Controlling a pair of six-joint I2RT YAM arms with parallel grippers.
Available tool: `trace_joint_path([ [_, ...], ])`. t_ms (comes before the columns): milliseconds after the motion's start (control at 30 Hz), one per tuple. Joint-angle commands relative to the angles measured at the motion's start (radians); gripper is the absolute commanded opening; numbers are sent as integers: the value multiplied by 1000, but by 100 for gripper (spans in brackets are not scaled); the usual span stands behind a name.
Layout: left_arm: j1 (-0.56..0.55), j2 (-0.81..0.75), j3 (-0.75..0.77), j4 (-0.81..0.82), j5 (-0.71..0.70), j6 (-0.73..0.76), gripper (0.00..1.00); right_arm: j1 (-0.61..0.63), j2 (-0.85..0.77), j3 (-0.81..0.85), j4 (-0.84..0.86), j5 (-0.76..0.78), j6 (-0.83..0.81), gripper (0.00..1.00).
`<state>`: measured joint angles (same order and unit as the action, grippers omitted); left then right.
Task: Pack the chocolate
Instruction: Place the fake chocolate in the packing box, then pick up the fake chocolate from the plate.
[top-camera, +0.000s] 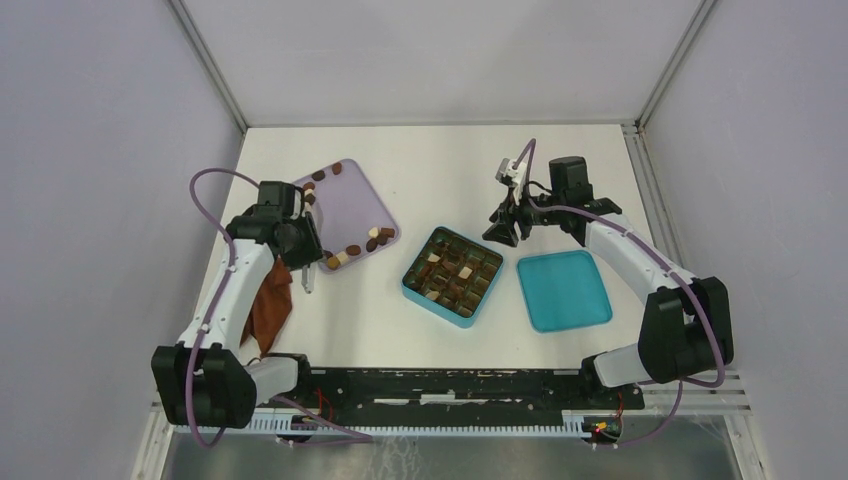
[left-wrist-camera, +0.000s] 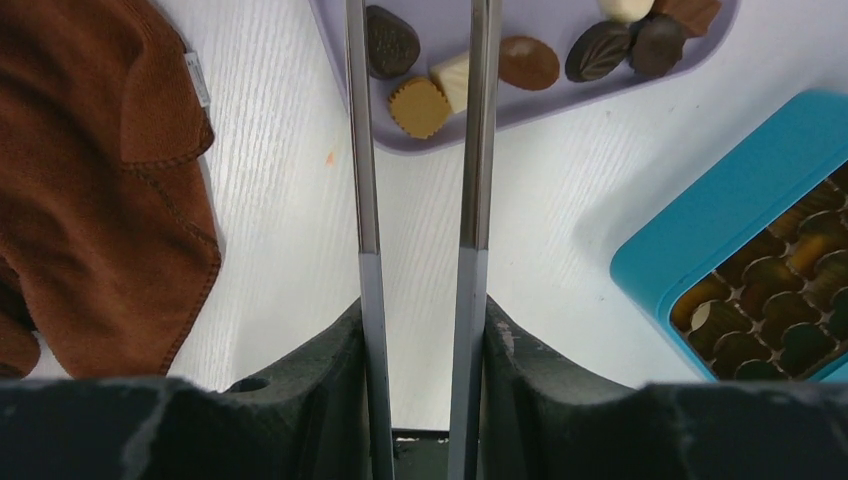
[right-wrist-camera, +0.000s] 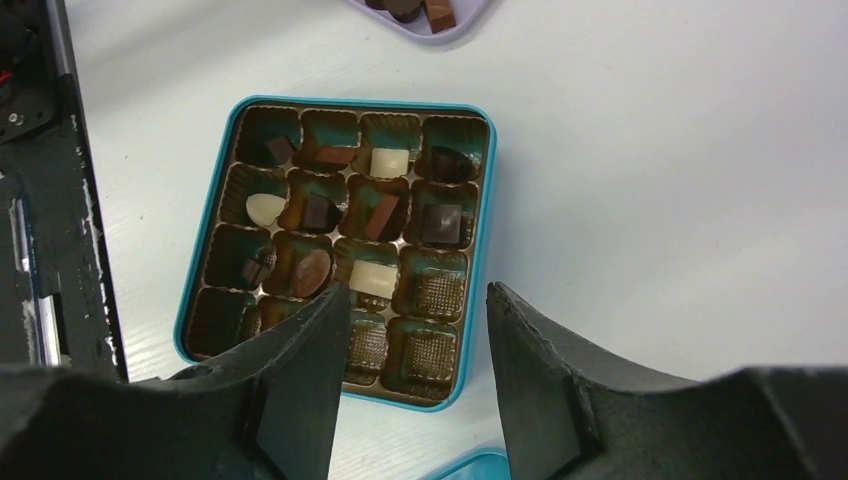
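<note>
Brown oblong chocolate (right-wrist-camera: 384, 216) lies diagonally in teal box (right-wrist-camera: 487, 200) cell.

walls (top-camera: 90, 150): pale grey | table (top-camera: 440, 170): white, plain | frame posts (top-camera: 205, 60): aluminium | light: even

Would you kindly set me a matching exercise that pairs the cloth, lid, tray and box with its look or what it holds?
Things:
1. cloth
2. lid
3. tray
4. box

States:
A. grid of cells, partly filled
B. crumpled, reddish brown
C. lilac, holds loose chocolates
D. flat, teal, nothing on it

Pairs: 1-B, 2-D, 3-C, 4-A
</note>
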<state>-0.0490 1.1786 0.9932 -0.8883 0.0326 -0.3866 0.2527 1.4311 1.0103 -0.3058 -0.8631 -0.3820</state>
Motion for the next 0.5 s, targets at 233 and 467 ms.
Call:
trace_joint_path([
  [233, 3, 38, 21, -95, -9, 88, 44, 3, -28, -2, -23, -89, -70, 58],
  [467, 3, 93, 27, -83, -30, 94, 44, 3, -22, -2, -30, -90, -80, 58],
])
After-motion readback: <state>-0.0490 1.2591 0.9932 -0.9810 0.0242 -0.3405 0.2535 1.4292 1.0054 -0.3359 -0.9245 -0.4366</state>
